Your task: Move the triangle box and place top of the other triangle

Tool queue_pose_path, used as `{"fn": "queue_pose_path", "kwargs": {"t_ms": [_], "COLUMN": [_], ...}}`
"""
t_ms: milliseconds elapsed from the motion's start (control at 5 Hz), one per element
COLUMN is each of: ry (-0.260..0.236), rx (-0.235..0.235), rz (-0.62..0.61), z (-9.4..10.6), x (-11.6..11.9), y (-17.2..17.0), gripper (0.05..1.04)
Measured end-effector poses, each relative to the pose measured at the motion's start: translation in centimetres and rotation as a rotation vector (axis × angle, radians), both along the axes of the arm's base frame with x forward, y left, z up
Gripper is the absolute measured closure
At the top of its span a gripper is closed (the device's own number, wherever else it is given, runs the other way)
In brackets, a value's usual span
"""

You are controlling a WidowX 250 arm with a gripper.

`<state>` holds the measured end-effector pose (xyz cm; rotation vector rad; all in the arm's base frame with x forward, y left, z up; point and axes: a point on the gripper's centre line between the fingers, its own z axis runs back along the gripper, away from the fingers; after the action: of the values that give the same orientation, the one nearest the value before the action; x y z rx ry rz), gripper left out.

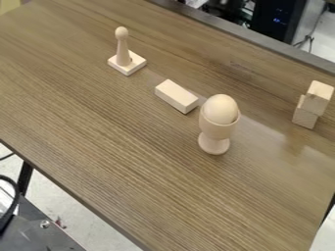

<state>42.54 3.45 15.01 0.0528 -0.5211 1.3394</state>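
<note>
My claw is set mostly closed, but I cannot tell whether it pinches anything. Leftmost on the counter [131, 171], a round-headed peg [122, 51] stands upright on a square base [134, 63], and I have no call to touch either.

Next, nearer the middle, a plain block [177, 96] lies flat by itself. It looks oblong to me, not triangular, though it may be the box I am asked to move. I judge it light, stiff wood, smooth enough to slip if I pinch near an end, but hardly fragile. I would come down over its middle and close across the two long sides. Just beside it, the cup [216, 132] holds an egg [220, 109]; a careless swing could tip them.

At the right, an upper block [320, 97] sits on a lower block [305, 115], a little askew. I cannot make out a clear triangle there either. If this pair is meant, the stacking looks done; I'd grip only the upper block's opposite sides, gently, since a nudge could topple it.
</note>
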Motion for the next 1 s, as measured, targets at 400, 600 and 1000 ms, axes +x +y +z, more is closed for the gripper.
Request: {"fn": "queue_pose_path", "kwargs": {"t_ms": [400,600,1000], "ry": [0.045,0.104,0.177], "rx": [0.018,-0.007,-0.109], "rz": [0.109,0.11,0.078], "z": [0.2,-1.0,-2.5], "x": [-5.2,-7.9,-11.5], "y": [-3.1,-3.9,-4.5], "gripper": [0.794,0.794,0.794]}}
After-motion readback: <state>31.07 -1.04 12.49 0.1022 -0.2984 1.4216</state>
